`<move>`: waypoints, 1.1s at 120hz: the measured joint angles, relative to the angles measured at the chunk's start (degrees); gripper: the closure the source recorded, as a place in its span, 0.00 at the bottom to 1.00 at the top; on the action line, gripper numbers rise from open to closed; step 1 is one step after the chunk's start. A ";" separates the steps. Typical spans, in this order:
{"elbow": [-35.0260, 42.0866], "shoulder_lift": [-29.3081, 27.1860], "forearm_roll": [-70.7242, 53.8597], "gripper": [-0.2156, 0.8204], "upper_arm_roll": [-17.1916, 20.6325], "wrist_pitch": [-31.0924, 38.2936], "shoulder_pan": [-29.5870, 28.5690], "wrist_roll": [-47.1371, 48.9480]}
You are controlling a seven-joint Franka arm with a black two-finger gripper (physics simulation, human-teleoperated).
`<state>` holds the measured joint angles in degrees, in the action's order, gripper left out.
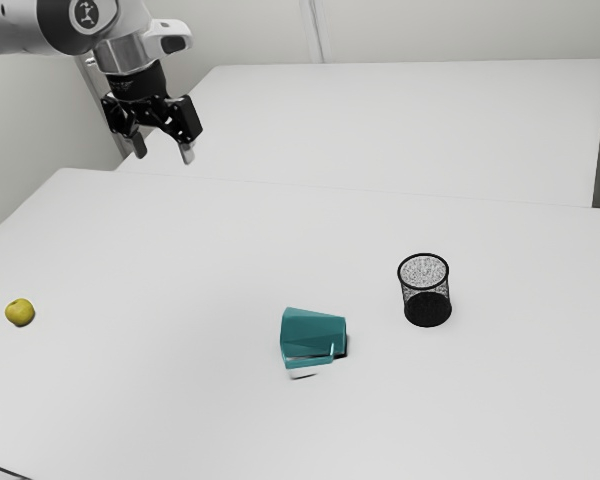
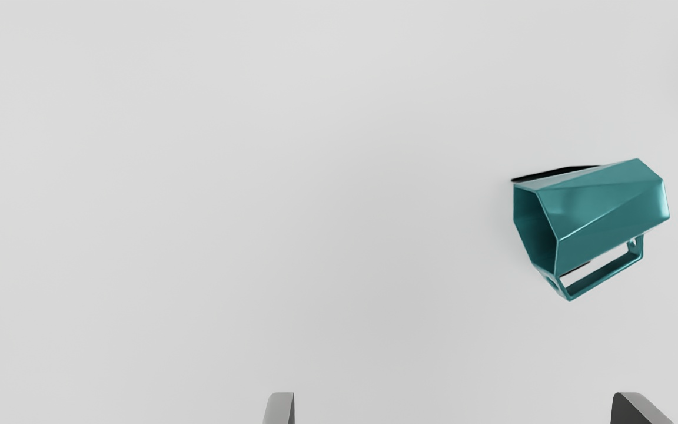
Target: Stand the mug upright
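A teal, faceted mug [image 1: 313, 332] lies on its side on a white worktop [image 1: 180, 250], its wider end toward the exterior view's left and its angular handle on the side nearest that view's camera. The wrist view looks partly into its open mouth; there the handle is on the side facing the fingertips, and the mug is nearer one fingertip than the other. To the exterior view's right of the mug, well apart from it, a black mesh cup [image 1: 426, 292] stands upright. Near the exterior view's left edge sits a small yellow apple [image 1: 20, 312]. Above the worktop, at the exterior view's upper left, hangs the black pincer [image 1: 163, 155] of a white arm [image 1: 25, 28]. It is released, its two fingers spread wide with nothing between them, well apart from the mug. Pale walls [image 1: 460, 30] stand behind.
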<state>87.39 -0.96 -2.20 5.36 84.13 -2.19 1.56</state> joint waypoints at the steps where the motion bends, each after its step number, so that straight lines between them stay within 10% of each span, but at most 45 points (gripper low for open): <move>1: 0.00 0.00 0.00 0.23 0.00 0.00 0.01 0.00; 65: 7.20 -0.29 4.15 0.23 -0.80 5.40 0.39 0.09; 132: 34.71 -3.85 33.17 0.23 -3.76 33.68 -0.48 -7.85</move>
<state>122.10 -4.81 30.97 1.60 117.81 -2.67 -6.29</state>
